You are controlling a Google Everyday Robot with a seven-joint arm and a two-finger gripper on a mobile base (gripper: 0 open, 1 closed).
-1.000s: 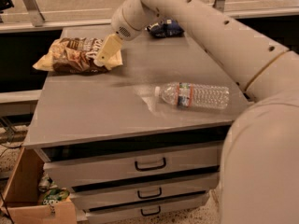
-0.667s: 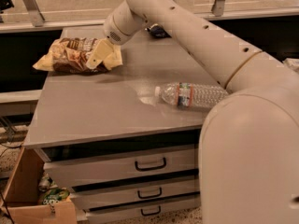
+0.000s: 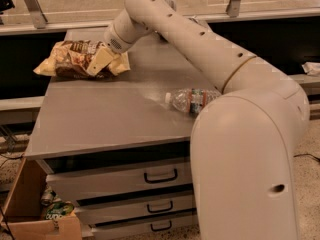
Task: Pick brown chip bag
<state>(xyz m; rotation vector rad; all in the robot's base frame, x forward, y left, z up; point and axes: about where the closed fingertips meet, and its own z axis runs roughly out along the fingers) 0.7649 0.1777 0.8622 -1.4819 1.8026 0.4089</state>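
Observation:
The brown chip bag point(image 3: 67, 60) lies flat at the back left of the grey cabinet top point(image 3: 100, 119). It has a dark brown centre and cream-yellow ends. My gripper point(image 3: 99, 60) is down on the right half of the bag, touching it, with the arm reaching in from the right. The wrist point(image 3: 116, 40) sits just above and to the right of the bag. The gripper covers part of the bag's right end.
A clear plastic water bottle point(image 3: 190, 100) lies on its side at the right of the top, partly behind my arm. Drawers point(image 3: 160, 176) are below the top. An open cardboard box point(image 3: 30, 209) with cans stands on the floor at lower left. A rail runs behind the cabinet.
My arm has swung left and the gripper has moved from the bag's right end further onto the bag. The bag and the bottle have not visibly moved.

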